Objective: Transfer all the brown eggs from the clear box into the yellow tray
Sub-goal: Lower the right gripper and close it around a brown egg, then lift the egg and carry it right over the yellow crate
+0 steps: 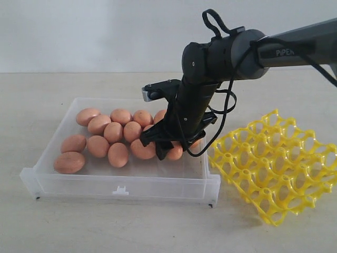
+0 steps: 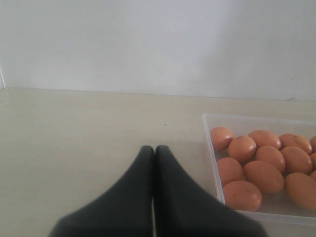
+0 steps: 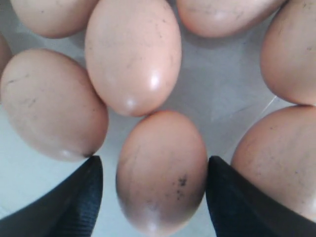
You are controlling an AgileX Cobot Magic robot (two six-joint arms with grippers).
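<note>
- Fingers (image 3: 74,202) of the right gripper (image 3: 154,170) sit nearest the right wrist camera. They are spread to either side of one egg (image 3: 160,148). A sliver of gap shows on one side, so I judge it straddled, not yet pinched.
- All the eggs (image 1: 113,132) I can see lie on their sides in the box (image 1: 121,187), packed close, many touching.
- No egg shows in the cups of the tray (image 1: 279,168), which sits just beside the box.
- Handling, as a judgement: light, stiff, brittle and smooth. A hard squeeze would likely crack the shell, and an off-centre one could let it slip out.
- The best hold looks to be across the widest part, with gentle pressure. Neighbours leave the fingers little room.
- Looks: oval, reddish-brown, slightly glossy, with faint dark specks.
- The left gripper (image 2: 154,153) is pressed together on nothing, held high and well away from the box.
</note>
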